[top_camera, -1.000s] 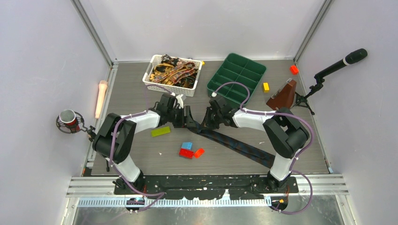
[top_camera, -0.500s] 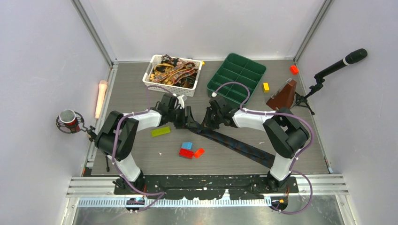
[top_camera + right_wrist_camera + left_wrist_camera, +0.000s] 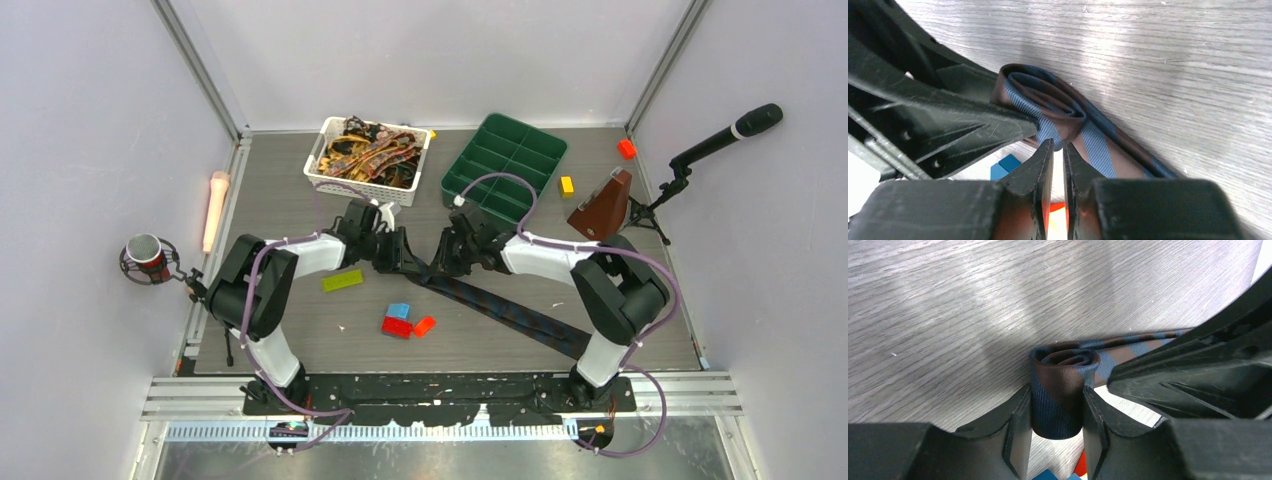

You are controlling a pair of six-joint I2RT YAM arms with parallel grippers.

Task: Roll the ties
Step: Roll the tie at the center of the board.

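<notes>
Along the counter's (image 3: pixel 280 200) left edge lies a pale peach cylinder (image 3: pixel 216 208), well clear of the arms. The left claw (image 3: pixel 1057 412) is clenched on the rolled end (image 3: pixel 1060 385) of the navy striped tie (image 3: pixel 505 312), with one finger against each side of the upright coil. Behind it stands the white basket (image 3: pixel 360 188) of patterned ties (image 3: pixel 368 155). In front, a lime brick (image 3: pixel 343 281), a blue brick (image 3: pixel 398 311) and red bricks (image 3: pixel 397 327) lie near, with a bare strip of counter between them and the coil. The right claw (image 3: pixel 1058 150) meets the coil from the other side, released, its jaws parted by a thin slit with nothing in it. The tie's loose length runs diagonally to the near right, with bare counter on both sides. Since a second ago both elbows have swung slightly rightward, and the loose length lies unchanged.
</notes>
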